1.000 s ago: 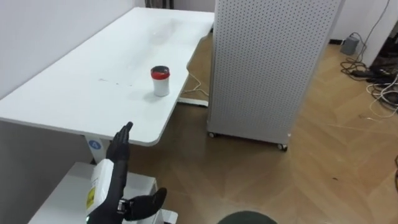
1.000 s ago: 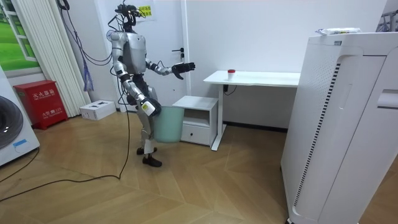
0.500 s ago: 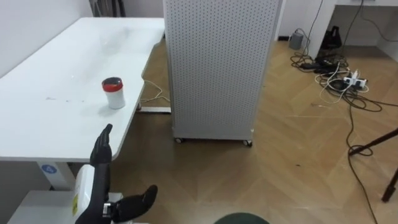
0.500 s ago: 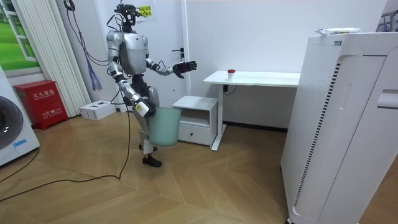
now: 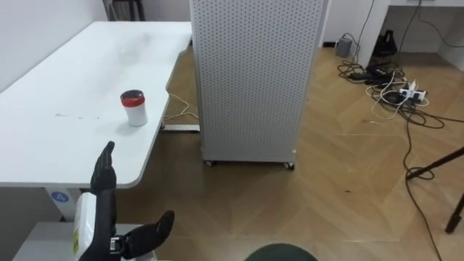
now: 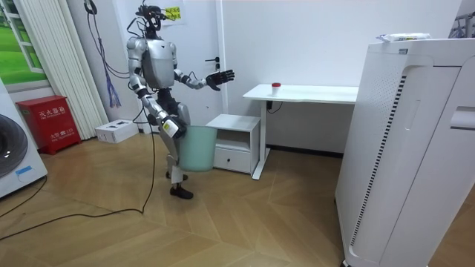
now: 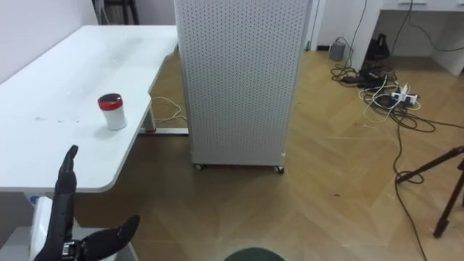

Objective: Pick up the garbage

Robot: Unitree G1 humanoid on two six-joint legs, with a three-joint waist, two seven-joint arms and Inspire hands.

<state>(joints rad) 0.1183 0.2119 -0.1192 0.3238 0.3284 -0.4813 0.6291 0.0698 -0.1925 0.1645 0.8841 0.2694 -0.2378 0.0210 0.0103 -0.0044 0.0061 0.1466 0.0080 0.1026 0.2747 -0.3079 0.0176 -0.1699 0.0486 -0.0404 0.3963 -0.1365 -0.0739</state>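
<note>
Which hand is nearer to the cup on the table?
Left. The left hand is raised before the table edge, short of the cup; the right hand hangs low beside the bin.

Table (image 5: 51, 145) plain white. Cup (image 5: 133, 109): white body, red band, dark lid. Tall panel unit (image 5: 254, 72) pale grey, covered in a regular grid of fine dots. Floor (image 5: 348, 188) light brown wood in a herringbone pattern. Left hand (image 5: 104, 181) black. In the room view, bin (image 6: 196, 150) pale green, box (image 6: 49, 123) red, low cabinet (image 6: 237, 139) white.
</note>
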